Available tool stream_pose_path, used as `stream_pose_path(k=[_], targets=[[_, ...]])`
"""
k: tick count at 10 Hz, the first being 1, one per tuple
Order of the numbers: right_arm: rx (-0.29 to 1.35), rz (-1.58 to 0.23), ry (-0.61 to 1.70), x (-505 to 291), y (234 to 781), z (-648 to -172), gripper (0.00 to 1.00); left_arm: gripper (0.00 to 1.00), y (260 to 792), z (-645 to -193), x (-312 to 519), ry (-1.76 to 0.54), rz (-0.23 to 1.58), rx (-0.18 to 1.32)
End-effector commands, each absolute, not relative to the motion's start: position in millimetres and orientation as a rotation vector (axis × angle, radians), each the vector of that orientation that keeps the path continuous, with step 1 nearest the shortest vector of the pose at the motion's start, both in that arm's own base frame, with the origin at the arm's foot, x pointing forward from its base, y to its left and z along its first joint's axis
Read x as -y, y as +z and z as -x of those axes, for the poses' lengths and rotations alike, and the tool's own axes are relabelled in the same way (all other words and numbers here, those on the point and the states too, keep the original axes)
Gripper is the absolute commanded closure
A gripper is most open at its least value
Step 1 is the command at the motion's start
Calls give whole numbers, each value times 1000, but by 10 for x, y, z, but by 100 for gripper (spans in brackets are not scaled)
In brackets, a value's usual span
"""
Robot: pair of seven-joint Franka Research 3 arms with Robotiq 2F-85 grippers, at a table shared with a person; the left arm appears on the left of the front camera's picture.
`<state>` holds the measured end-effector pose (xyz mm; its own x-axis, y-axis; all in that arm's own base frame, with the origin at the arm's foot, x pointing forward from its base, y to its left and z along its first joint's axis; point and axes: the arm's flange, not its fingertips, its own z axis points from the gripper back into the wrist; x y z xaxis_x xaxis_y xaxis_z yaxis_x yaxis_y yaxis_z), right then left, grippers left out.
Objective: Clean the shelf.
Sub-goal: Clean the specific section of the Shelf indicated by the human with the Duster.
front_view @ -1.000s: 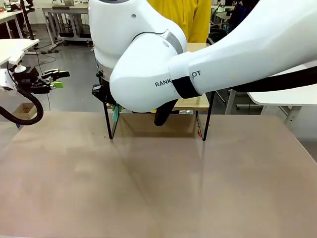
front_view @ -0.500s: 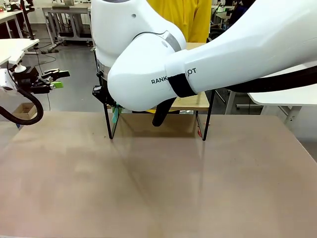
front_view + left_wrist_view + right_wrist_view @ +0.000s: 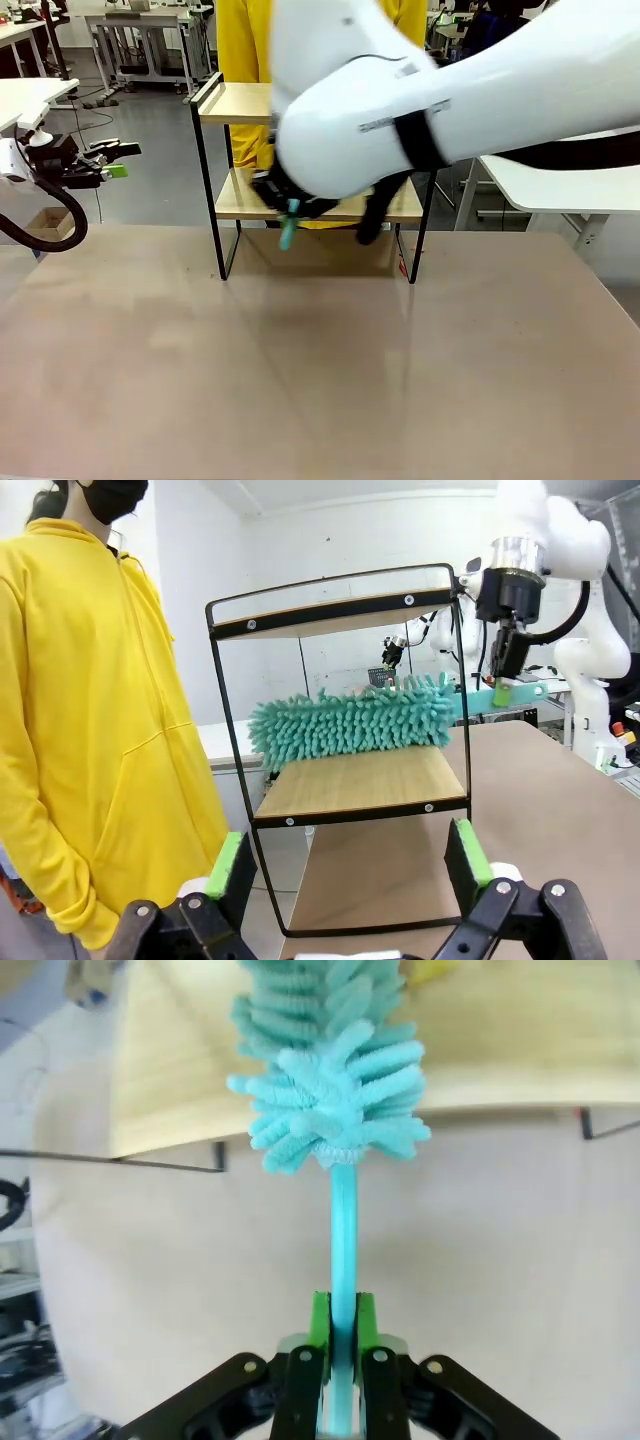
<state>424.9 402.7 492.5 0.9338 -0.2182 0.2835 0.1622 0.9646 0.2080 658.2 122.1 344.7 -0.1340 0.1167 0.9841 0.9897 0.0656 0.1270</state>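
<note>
The shelf [image 3: 235, 100] stands upper centre in the front view, with a teal duster [image 3: 350, 720] held over its lower board. The right gripper [image 3: 340, 1320] is clamped tight on the teal duster's thin handle. The left gripper [image 3: 347, 860] gapes wide and empty, aimed at the shelf's end. A hard sweep could shove or tip the light shelf toward the person [image 3: 90, 730] just behind it, or snag fibres on the black frame.

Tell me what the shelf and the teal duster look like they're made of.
The shelf: boards look like light wood or laminate, matte, faint grain showing; frame looks like thin black-coated metal. The duster: soft fuzzy strands, probably synthetic microfibre; its smooth teal handle looks like plastic.
</note>
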Motion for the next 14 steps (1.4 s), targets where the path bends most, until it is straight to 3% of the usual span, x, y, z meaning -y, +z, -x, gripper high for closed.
stream_pose_path(k=[1, 5, 10, 12, 14], targets=[[296, -203, -237, -3346, 4967, -3969, 87, 0, 3484, -6565, -1216, -1209, 1195, 1426], [325, -97, -332, -2349, 5148, -3738, 87, 0, 3484, -6565, -1216, -1209, 1195, 1426], [354, -106, -308, -2496, 5140, -3740, 87, 0, 3484, -6565, -1216, -1209, 1195, 1426], [378, -217, 40, -2453, 5372, -3483, 87, 0, 3484, -6565, -1216, -1209, 1195, 1426], [278, -279, 302, -2314, 5458, -3336, 87, 0, 3484, -6565, -1216, -1209, 1195, 1426]])
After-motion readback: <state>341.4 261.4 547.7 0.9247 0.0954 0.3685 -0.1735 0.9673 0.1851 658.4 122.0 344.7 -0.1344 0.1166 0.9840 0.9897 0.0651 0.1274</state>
